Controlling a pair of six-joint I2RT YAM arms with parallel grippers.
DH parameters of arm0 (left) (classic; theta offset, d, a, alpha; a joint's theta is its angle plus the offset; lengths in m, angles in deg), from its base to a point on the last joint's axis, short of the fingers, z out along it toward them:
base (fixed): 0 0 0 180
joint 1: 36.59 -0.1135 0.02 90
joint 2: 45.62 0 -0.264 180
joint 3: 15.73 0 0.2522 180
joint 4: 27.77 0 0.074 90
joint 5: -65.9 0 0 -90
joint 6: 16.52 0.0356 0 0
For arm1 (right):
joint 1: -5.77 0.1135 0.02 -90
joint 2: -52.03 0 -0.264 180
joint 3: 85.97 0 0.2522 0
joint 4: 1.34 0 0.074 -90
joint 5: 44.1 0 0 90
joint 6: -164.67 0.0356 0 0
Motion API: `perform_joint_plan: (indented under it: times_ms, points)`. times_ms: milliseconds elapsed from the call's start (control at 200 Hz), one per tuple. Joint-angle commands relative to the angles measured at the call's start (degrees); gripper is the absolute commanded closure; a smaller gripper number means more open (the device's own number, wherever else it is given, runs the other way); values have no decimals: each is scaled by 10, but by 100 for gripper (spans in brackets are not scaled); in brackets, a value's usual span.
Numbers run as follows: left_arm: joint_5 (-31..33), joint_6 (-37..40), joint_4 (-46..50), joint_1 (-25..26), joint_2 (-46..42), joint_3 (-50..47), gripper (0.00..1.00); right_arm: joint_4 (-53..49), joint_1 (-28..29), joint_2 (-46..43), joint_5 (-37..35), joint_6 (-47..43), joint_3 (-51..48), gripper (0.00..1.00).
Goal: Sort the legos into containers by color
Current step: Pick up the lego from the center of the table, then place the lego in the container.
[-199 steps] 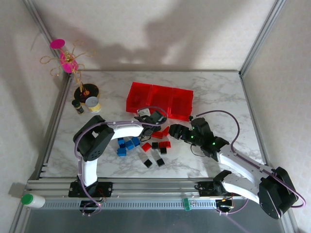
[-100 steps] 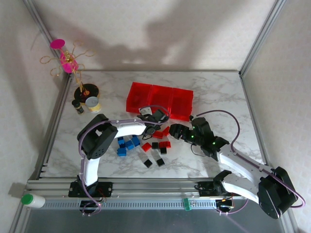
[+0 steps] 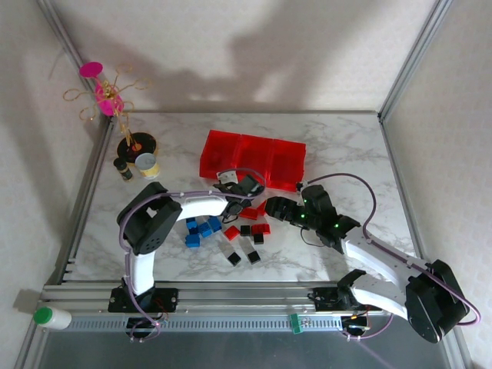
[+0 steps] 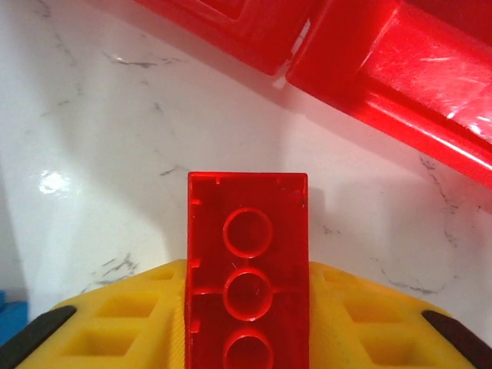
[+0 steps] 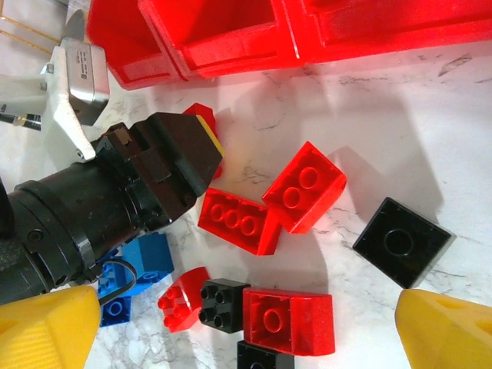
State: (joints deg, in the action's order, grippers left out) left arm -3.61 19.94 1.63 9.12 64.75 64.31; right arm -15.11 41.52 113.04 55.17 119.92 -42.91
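Left pincer (image 4: 247, 327) is closing on a translucent red oblong plastic brick (image 4: 247, 246), near the three joined red plastic bins (image 3: 270, 157). Right pincer (image 3: 278, 207) gapes wide over loose red, black and blue bricks (image 5: 304, 187) on the marble tabletop (image 3: 346, 154).

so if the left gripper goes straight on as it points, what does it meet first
The left gripper, closing on a red brick, would likely meet the marble tabletop.
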Motion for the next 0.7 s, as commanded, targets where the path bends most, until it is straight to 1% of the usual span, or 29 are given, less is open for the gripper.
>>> perform_joint_plan:
  times_ms: [0, 210, 355, 436, 536, 601, 696]
  points:
    - [25, 4, 17, 3, -51, -19, 66, 12, -4, -1, 14, -16, 22, 1]
    - [52, 32, 38, 1, -128, -42, 68, 39, -4, 6, 43, -22, 33, 1]
    - [79, 86, 56, -14, -159, -17, 69, 73, 1, 24, 55, -18, 40, 1]
    - [77, 120, 57, -35, -155, 6, 70, 90, 7, 40, 45, -20, 46, 1]
    - [54, 166, 50, -65, -137, 40, 72, 106, 15, 61, 37, -19, 56, 1]
    - [37, 202, 39, -83, -118, 64, 72, 120, 18, 71, 34, -15, 58, 1]
    - [33, 237, 43, -105, -79, 110, 72, 141, 21, 79, 28, -9, 57, 1]
